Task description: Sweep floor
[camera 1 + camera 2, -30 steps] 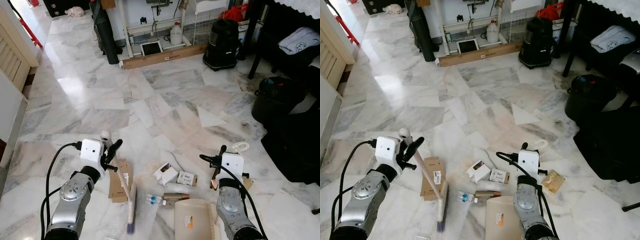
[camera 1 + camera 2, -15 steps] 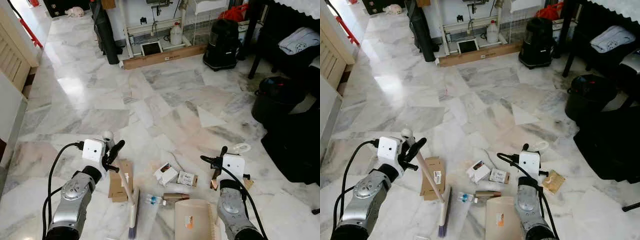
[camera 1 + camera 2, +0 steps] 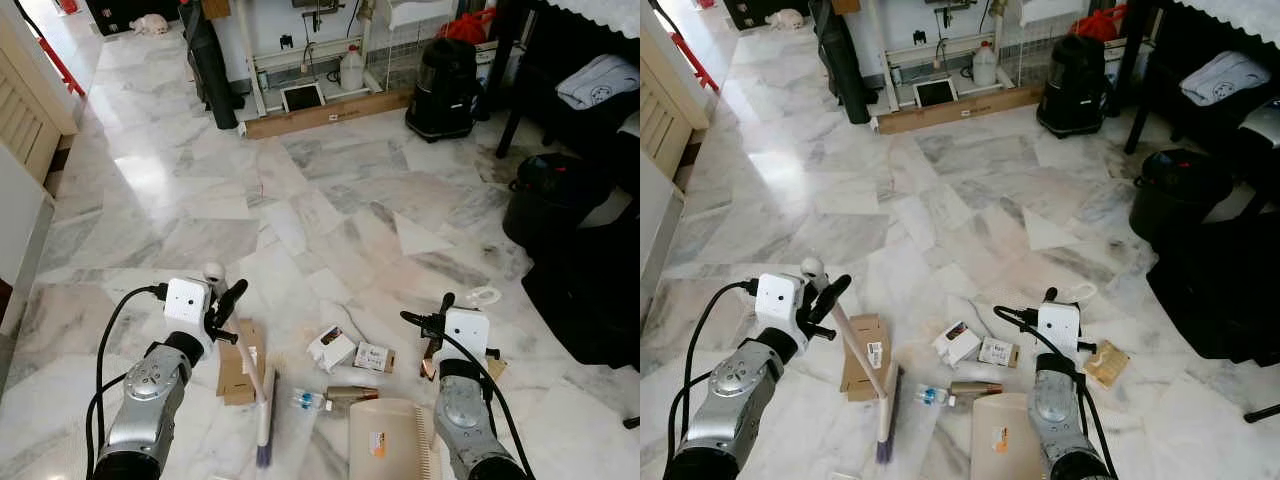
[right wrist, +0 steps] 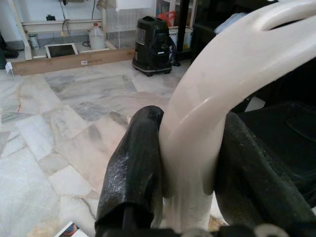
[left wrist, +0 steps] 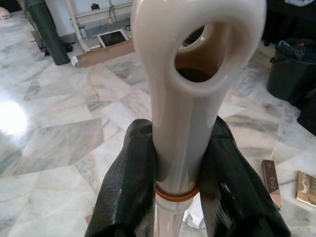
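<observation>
Left gripper [image 5: 178, 168] clamps the broom [image 3: 262, 420] handle, right gripper [image 4: 185, 163] grips the dustpan [image 3: 385, 440] handle. Drag litter toward 3 o'clock, keeping bristles flat, I'd say.

You see the left gripper [image 3: 825, 300] clamped on the cream handle of a broom [image 3: 862, 368], whose head rests on the marble floor [image 3: 940, 200] beside a flat cardboard box [image 3: 866, 355]. Your right gripper [image 3: 1052, 300] grips the handle of a beige dustpan [image 3: 1002, 436] lying low in front of you. Between broom and dustpan lie a small white box [image 3: 957, 342], a card packet [image 3: 997, 352] and a small bottle [image 3: 932, 396]. A black vacuum cleaner [image 3: 1073, 85] stands far off.
</observation>
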Controlling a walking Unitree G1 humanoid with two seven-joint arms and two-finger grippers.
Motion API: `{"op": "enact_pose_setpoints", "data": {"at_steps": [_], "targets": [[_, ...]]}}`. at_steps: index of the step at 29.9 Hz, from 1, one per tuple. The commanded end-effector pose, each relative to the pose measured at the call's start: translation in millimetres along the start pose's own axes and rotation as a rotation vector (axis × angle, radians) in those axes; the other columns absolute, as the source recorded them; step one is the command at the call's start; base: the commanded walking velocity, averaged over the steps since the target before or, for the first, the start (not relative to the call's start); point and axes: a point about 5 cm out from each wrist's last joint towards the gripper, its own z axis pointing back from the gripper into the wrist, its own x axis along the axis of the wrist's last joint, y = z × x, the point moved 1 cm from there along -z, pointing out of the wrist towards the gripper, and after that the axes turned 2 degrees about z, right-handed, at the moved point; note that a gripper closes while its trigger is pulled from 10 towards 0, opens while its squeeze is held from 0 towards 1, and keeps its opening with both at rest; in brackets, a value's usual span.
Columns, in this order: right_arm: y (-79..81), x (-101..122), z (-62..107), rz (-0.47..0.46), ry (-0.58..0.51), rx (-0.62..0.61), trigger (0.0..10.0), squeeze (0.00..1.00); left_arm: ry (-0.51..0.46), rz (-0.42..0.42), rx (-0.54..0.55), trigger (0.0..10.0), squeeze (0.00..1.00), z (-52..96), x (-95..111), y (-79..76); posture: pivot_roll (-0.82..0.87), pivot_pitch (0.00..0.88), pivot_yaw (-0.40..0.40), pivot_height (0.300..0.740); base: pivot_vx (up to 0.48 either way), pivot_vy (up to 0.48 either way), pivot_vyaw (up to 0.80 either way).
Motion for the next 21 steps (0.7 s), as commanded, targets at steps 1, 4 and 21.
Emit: {"op": "enact_pose_setpoints", "data": {"at_steps": [1,4,21], "targets": [[3.1,-14.3,9.5,0.014,0.076,0.022,10.0,0.00,-0.006,-0.006,-0.007,10.0,0.00,0.2,0.9,0.0,0.11,0.074,0.119,0.740,0.000,0.000,0.00],[2.8,-14.2,9.3,0.014,0.075,0.022,10.0,0.00,0.001,-0.002,-0.012,10.0,0.00,0.6,-0.3,-0.4,0.11,0.074,0.119,0.740,0.000,0.000,0.00],[2.1,-14.1,8.4,0.010,0.078,0.018,10.0,0.00,0.027,0.196,-0.022,10.0,0.00,6.5,-7.1,3.7,0.11,0.077,0.119,0.740,0.000,0.000,0.00]]}}
